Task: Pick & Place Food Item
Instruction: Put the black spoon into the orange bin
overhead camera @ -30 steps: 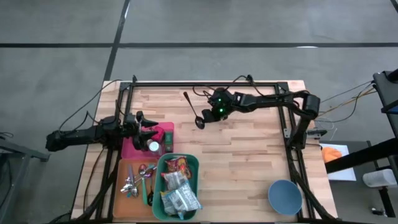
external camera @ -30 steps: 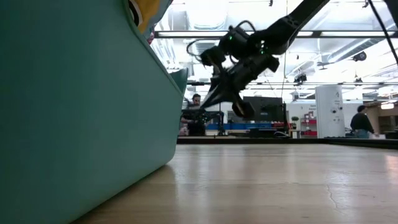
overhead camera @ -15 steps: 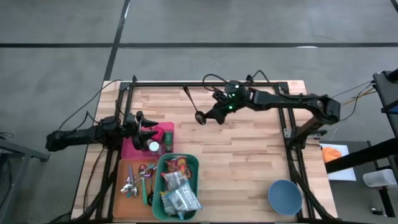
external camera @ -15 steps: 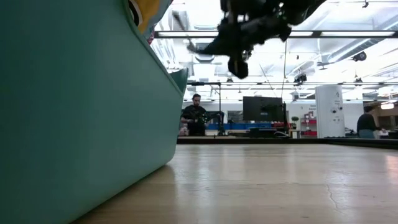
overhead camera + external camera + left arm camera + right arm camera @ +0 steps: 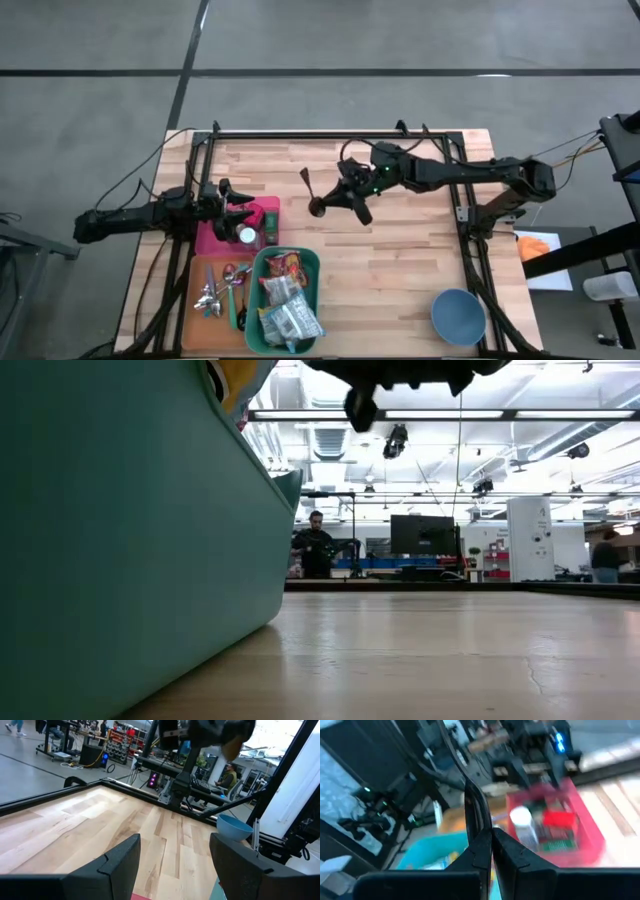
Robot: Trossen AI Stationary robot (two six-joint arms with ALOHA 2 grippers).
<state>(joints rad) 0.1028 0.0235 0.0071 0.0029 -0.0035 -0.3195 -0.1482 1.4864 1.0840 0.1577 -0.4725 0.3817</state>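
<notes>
I'm watching the right gripper [image 5: 338,194] hanging above the table [image 5: 400,260], well up from the teal bin [image 5: 285,300], its fingers clamped together on a dark ladle [image 5: 311,192]. The food packets [image 5: 285,305] are sitting inside the teal bin. The left gripper [image 5: 243,212] is waiting over the pink tray [image 5: 268,210] just beside the bin, fingers apart and holding nothing.
</notes>
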